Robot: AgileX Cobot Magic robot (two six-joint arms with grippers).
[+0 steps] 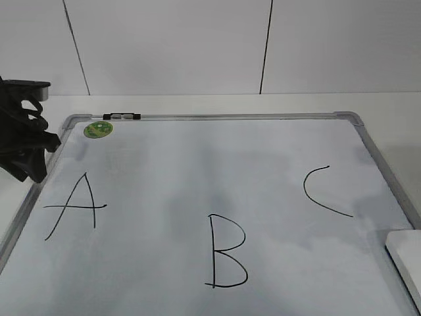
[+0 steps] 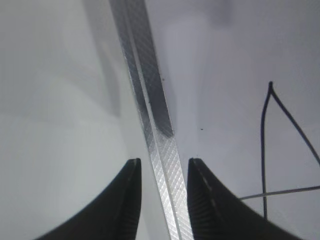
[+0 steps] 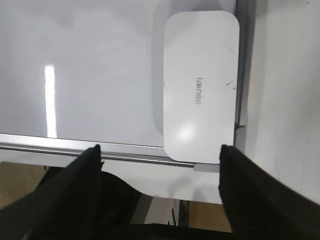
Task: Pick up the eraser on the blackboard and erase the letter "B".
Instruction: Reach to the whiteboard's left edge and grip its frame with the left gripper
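The blackboard [image 1: 197, 164] is a pale board with a silver frame lying flat on the table. The letter "B" [image 1: 225, 251] is drawn in black at its front middle, between "A" [image 1: 74, 207] and "C" [image 1: 322, 191]. The eraser [image 1: 406, 262], a flat white block, lies at the board's front right corner, cut off by the picture edge. In the right wrist view the eraser [image 3: 201, 85] lies ahead of my right gripper [image 3: 160, 150], which is wide open and empty, apart from it. My left gripper [image 2: 164, 165] is open over the board's left frame strip [image 2: 150, 115].
A round green sticker [image 1: 99, 129] and a small black clip [image 1: 122, 116] sit at the board's far left corner. The left arm [image 1: 23, 141] hangs at the board's left edge. The table's front edge [image 3: 165, 197] shows below the board in the right wrist view.
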